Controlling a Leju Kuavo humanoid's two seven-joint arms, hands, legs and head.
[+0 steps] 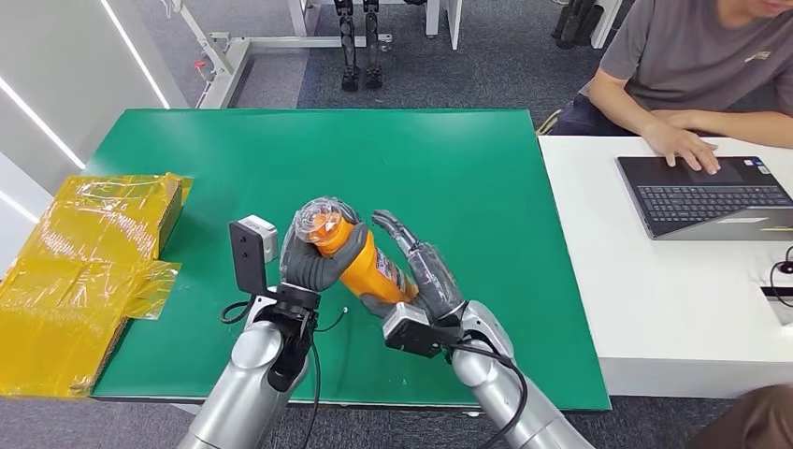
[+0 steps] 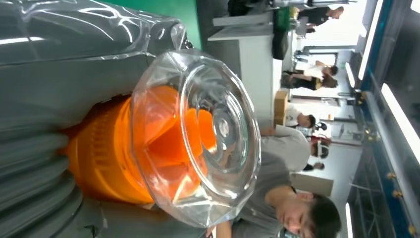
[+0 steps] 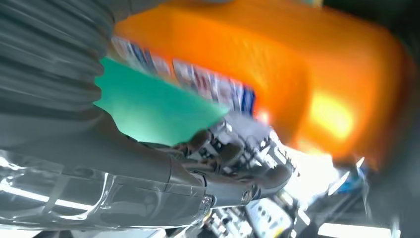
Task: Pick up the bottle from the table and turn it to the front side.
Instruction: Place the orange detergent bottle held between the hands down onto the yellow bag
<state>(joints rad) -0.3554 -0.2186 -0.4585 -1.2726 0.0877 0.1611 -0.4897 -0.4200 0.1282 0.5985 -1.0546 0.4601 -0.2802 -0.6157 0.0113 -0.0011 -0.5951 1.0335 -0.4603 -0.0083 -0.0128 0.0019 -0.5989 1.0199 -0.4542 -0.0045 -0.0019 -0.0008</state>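
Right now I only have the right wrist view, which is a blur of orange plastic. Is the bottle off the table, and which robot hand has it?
Observer: Head view: the orange plastic bottle is held above the green table, with the left robot hand gripping it just below the top.
Operator: What is the right robot hand doing?
Observer: The right robot hand lies along the bottle's lower side with its fingers stretched out. It does not grip.
Operator: Is the bottle's top covered?
Observer: Yes. The left wrist view shows a clear plastic cap over the orange top.
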